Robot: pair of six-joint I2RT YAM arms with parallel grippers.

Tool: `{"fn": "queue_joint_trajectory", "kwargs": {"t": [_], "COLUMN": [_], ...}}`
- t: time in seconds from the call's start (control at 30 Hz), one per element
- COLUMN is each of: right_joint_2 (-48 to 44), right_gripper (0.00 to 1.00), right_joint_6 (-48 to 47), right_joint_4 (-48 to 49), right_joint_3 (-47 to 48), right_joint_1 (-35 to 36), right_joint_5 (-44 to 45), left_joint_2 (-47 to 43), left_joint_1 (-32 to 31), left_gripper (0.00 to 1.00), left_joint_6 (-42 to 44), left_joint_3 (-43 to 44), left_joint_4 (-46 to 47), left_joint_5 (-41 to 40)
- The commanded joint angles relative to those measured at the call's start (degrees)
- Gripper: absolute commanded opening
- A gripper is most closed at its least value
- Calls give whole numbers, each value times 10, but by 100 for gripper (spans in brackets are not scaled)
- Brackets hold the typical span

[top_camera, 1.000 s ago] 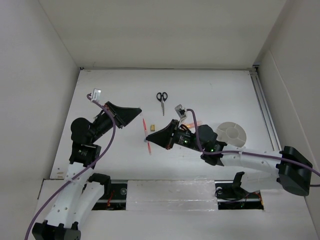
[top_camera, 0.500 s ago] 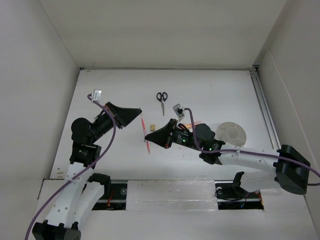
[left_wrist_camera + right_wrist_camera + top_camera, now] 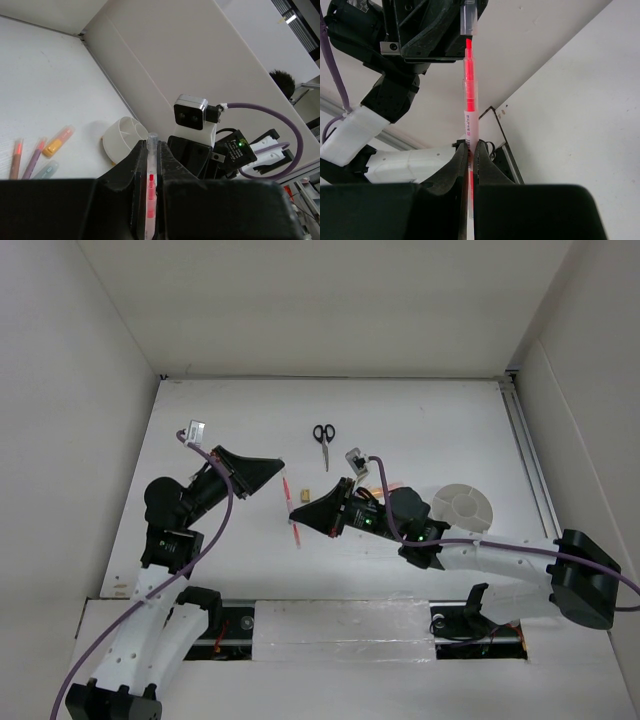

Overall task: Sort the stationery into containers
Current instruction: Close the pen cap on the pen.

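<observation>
Pen (image 3: pixel 468 100) (red) spans both arms: right fingers (image 3: pixel 451 192) clamp its barrel, left fingers (image 3: pixel 125 190) seemingly clamp its cap.

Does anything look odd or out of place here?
Yes: both grippers are shut on one red pen, the left gripper on its clear cap, the right gripper on the barrel. The cap is just off the tip.

There are three pens (image 3: pixel 150 192) (image 3: pixel 16 157) (image 3: pixel 34 157), two markers (image 3: pixel 57 142) (image 3: pixel 46 171), one scissors (image 3: pixel 323 433), one yellow block (image 3: pixel 306 490) and one cup (image 3: pixel 117 149).
</observation>
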Motion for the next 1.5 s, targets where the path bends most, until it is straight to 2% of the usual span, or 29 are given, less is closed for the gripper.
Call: {"fn": "queue_joint_trajectory", "kwargs": {"t": [0.0, 0.87, 1.47], "right_joint_2": [-7, -23, 2], "right_gripper": [0, 0, 0], "right_joint_6": [-10, -15, -15], "right_joint_4": [23, 23, 17], "right_joint_3": [27, 17, 50], "right_joint_1": [-4, -9, -9], "right_joint_5": [-13, -8, -8], "left_joint_2": [-12, -17, -28], "left_joint_1": [-3, -3, -3], "left_gripper": [0, 0, 0], "left_joint_6": [2, 13, 24], "left_joint_3": [-2, -7, -35], "left_joint_4": [36, 30, 48], "left_joint_5": [14, 14, 36]}}
